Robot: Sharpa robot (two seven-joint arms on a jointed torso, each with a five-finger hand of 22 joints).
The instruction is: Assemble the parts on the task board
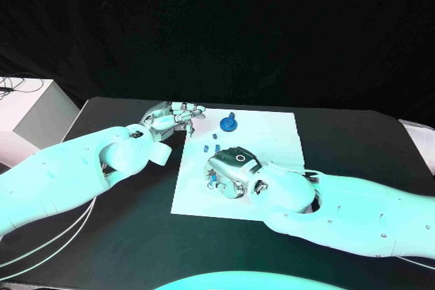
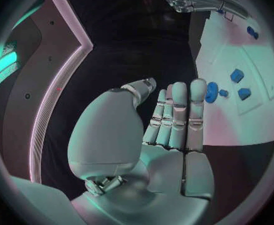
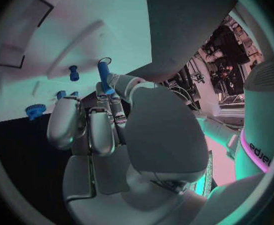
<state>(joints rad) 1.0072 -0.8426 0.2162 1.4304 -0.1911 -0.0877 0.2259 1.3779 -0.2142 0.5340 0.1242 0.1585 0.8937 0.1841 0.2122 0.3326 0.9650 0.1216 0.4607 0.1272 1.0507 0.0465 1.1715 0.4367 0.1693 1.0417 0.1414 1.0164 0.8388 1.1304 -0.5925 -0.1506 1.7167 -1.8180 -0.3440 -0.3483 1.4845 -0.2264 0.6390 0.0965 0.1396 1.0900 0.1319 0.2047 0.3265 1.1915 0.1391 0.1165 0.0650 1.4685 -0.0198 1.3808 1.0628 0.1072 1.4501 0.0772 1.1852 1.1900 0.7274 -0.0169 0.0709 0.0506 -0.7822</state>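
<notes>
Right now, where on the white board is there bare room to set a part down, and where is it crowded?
Free: the board's strip along its right edge, and the near-left corner below the right hand. Crowded: the far-left corner, where the left hand sits beside the blue gear, and the middle-left, where small blue pieces lie just beyond the right hand, which holds a blue peg.

Right hand (image 1: 232, 170) over task board (image 1: 272, 145); left hand (image 1: 172, 118) at board's far-left corner.
</notes>
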